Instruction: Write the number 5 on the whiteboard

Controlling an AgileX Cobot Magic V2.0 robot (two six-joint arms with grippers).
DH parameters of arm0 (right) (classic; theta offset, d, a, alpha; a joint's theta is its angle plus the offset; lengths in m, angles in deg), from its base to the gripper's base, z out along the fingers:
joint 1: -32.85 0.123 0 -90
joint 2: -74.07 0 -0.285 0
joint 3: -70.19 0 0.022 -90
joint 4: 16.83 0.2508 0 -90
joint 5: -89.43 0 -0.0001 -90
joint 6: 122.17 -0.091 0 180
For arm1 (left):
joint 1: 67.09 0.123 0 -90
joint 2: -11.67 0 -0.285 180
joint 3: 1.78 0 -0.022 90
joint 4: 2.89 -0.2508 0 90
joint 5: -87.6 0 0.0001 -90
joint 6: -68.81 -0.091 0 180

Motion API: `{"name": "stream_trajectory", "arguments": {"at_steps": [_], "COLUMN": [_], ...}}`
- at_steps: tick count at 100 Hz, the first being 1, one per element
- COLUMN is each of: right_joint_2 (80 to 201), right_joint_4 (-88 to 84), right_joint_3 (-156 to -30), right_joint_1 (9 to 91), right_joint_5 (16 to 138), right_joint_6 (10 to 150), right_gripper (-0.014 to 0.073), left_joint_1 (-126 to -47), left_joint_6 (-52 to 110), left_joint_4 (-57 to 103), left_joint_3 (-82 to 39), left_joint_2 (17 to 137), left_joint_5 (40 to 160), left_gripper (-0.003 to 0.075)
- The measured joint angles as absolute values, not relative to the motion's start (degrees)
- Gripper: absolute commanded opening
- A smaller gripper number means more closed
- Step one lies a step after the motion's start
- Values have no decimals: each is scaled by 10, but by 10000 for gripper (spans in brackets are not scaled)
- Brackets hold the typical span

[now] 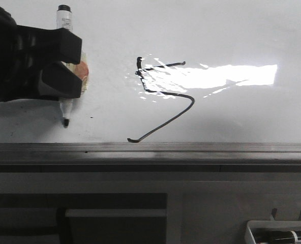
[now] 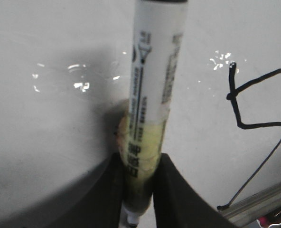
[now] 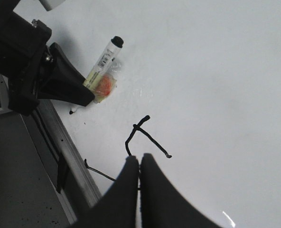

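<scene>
whiteboard (image 1: 232, 30) fills upper frame, glossy and rigid, number 5 (image 1: 163, 94) finished mid-frame, left gripper (image 1: 64, 61) upper left clamped mid-barrel on the light, slick marker (image 1: 64, 20), tip off-board; right gripper (image 3: 139, 164) closed, empty.

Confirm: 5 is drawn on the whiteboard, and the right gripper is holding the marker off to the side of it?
Wrong arm. The left gripper holds the marker, as the front view shows; the right gripper is shut on nothing. The rest stands: the number 5 is drawn on the whiteboard, and the marker sits off to its side.
</scene>
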State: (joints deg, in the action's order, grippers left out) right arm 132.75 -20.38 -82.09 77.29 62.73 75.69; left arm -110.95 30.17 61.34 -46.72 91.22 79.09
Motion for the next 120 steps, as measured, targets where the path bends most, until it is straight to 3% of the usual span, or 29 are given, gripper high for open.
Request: {"name": "stream_trajectory", "arguments": {"at_steps": [27, 49, 74, 93, 120], "right_joint_2": [1327, 1327, 1327, 1327, 1297], "right_joint_4": [-203, -203, -202, -202, -201], "right_joint_3": [-817, -809, -806, -805, -797], "right_joint_1": [773, 773, 773, 773, 773], "right_joint_5": [622, 620, 619, 619, 619], "right_joint_6": [743, 740, 740, 740, 740], "right_gripper": [-41, -41, -41, -41, -41], "left_joint_1": [-1109, -1109, -1113, -1116, -1111], "left_joint_6": [302, 303, 306, 306, 308], "left_joint_4": [627, 661, 689, 690, 700], "left_joint_3": [-464, -463, -461, -458, -465], "left_joint_2": [916, 917, 917, 915, 859], "left_joint_5": [790, 791, 791, 796, 790], "left_gripper": [0, 283, 377, 613, 622]}}
